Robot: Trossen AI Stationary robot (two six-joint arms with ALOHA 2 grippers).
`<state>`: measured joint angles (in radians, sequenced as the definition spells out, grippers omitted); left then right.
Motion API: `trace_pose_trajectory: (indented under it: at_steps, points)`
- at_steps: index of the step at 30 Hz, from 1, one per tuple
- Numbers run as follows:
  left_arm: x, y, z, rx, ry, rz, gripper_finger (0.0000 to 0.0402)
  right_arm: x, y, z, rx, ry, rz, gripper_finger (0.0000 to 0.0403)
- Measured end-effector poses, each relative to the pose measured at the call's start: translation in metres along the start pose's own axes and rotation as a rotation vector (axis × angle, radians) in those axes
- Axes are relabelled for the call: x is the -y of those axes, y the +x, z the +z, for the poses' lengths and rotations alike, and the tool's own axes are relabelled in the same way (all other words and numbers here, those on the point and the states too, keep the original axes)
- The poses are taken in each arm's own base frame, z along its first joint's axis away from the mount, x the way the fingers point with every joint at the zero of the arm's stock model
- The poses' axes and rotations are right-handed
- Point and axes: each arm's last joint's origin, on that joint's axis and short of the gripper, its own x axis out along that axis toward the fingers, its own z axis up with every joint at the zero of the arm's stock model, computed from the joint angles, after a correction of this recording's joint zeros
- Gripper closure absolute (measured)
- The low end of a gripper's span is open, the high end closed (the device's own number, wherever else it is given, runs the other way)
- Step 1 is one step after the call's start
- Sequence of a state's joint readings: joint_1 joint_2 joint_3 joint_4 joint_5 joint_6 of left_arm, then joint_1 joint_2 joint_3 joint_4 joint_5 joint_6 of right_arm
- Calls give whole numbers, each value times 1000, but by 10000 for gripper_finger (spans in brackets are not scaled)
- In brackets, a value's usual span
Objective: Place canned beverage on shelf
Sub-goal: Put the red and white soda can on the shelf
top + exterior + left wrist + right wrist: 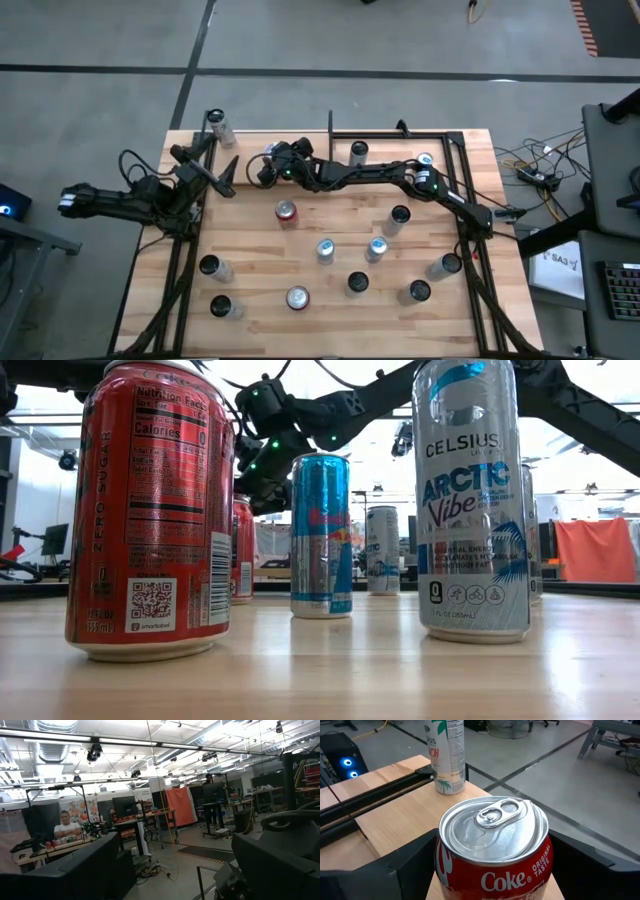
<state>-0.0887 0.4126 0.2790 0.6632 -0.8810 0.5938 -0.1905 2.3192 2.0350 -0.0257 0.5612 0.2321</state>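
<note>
Two arms in play here: we've got the right gripper [270, 165] stretched across to the back-left part of the table, its fingers [395, 865] sitting either side of the red Coke can [492, 827], and honestly we can't tell if they're squeezing it or just flanking it. That can stands upright on the pale wood near the table's back edge, close to a white can [447, 755] and a black rail [375, 795]. Meanwhile the left gripper [222, 178] hangs by the table's left edge, spread wide with nothing in it.
</note>
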Motion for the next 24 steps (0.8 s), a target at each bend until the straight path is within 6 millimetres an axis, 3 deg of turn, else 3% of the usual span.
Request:
trace_pose_trajectory:
  at_steps: [24]
  points:
    - [1,0,1,25,-24,-34,31,2,2,0,-26,-2,59,78]
